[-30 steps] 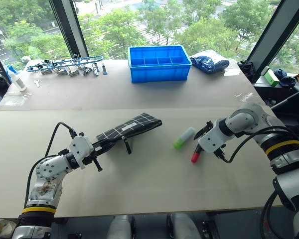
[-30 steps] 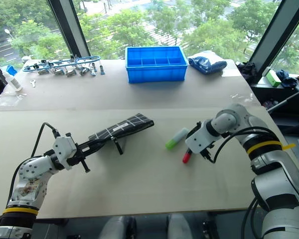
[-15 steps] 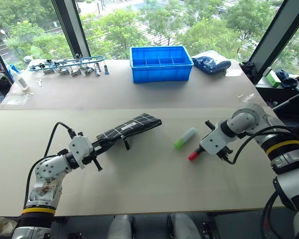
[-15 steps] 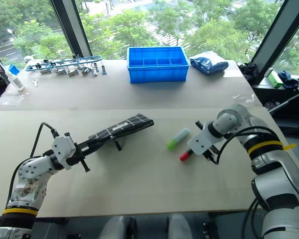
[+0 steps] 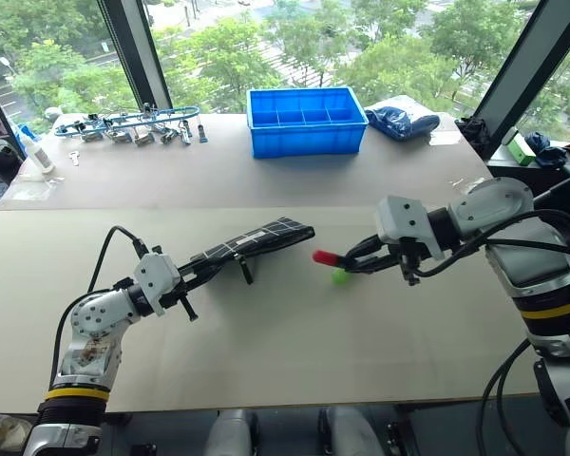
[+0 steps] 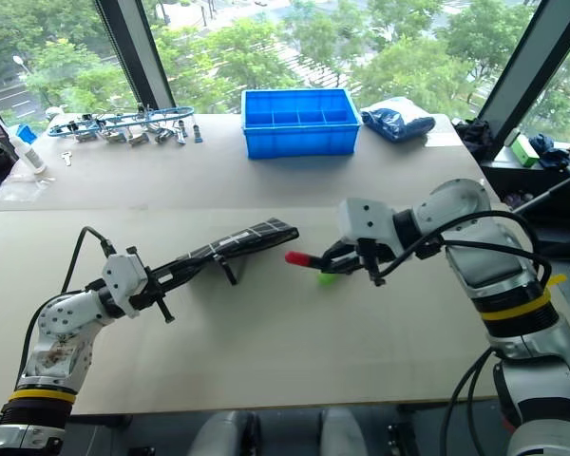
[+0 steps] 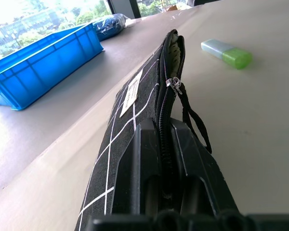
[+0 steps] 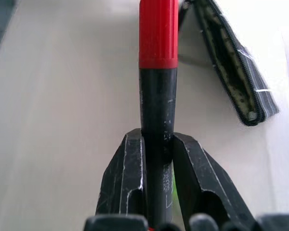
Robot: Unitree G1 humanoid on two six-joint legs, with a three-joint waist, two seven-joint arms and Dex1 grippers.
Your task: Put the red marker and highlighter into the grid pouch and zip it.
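Note:
My left gripper is shut on the near end of the grid pouch, a black fabric pouch with white lines, and holds it off the table. Its zipper gapes at the far end, and the strap hangs down. My right gripper is shut on the red marker. The marker is lifted, and its red cap points at the pouch's open end a short way off. The highlighter, pale with a green cap, lies on the table just under the marker.
A blue divided bin stands at the back centre with a blue bag to its right. Metal tools and a white bottle lie at the back left. The beige table runs wide in front.
My right gripper shut on the red marker, lifted it off the table and swung it left toward the pouch, the cap now leading. The left gripper and pouch stayed put.

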